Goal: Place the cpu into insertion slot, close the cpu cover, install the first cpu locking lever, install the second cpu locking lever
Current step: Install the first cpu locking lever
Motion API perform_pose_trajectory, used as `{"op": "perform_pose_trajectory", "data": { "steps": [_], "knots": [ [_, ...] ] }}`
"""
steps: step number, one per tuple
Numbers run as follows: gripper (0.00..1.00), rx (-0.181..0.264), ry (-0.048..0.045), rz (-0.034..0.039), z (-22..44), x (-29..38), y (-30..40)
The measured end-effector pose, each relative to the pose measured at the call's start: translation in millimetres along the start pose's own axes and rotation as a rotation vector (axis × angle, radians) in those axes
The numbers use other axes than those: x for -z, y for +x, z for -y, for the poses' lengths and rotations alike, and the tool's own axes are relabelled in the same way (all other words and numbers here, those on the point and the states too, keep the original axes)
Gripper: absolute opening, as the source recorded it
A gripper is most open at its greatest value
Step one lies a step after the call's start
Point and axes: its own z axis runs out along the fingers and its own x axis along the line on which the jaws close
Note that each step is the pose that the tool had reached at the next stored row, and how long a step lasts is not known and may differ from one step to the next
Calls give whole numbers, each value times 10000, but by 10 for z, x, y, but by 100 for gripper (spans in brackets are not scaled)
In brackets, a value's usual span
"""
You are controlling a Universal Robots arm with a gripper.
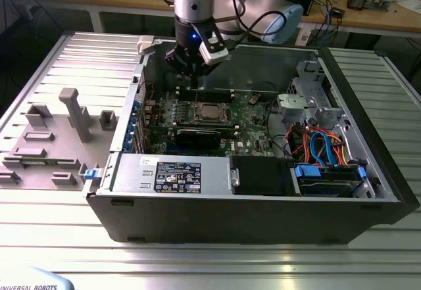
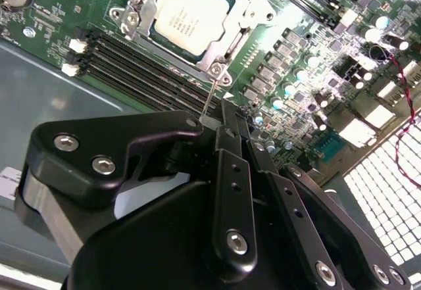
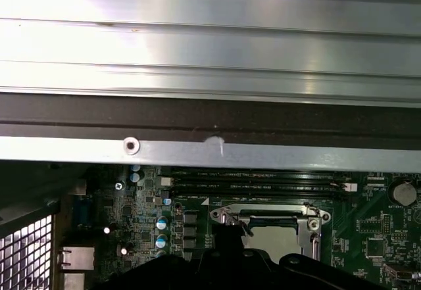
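The cpu [image 2: 187, 17], silvery-grey, lies flat in the insertion slot [image 1: 210, 112] on the green motherboard. The cpu cover [image 2: 217, 56] is down over it, framing the chip. From the socket's corner a thin metal locking lever [image 2: 208, 99] rises to my black gripper [image 2: 233, 116], whose fingers stand together at the lever's tip. In the exterior view my gripper [image 1: 191, 73] hangs inside the case just beyond the socket's far side. In the first wrist view the cover [image 3: 309, 224] and the cpu [image 3: 273, 241] sit beside the dark fingers [image 3: 227, 237].
Long memory slots [image 2: 131, 66] run beside the socket. A black card [image 1: 197, 135] lies in front of it. A power supply [image 1: 171, 171] and a drive bay with blue cables [image 1: 325, 152] line the case's front. Grey fixtures [image 1: 75, 112] stand at the exterior view's left.
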Motion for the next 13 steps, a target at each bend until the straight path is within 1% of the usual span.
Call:
{"op": "perform_pose_trajectory", "data": {
  "steps": [5, 13],
  "knots": [
    [11, 0, 1, 0, 2, -4, -44],
    [11, 0, 0, 0, 2, -5, -50]
  ]
}}
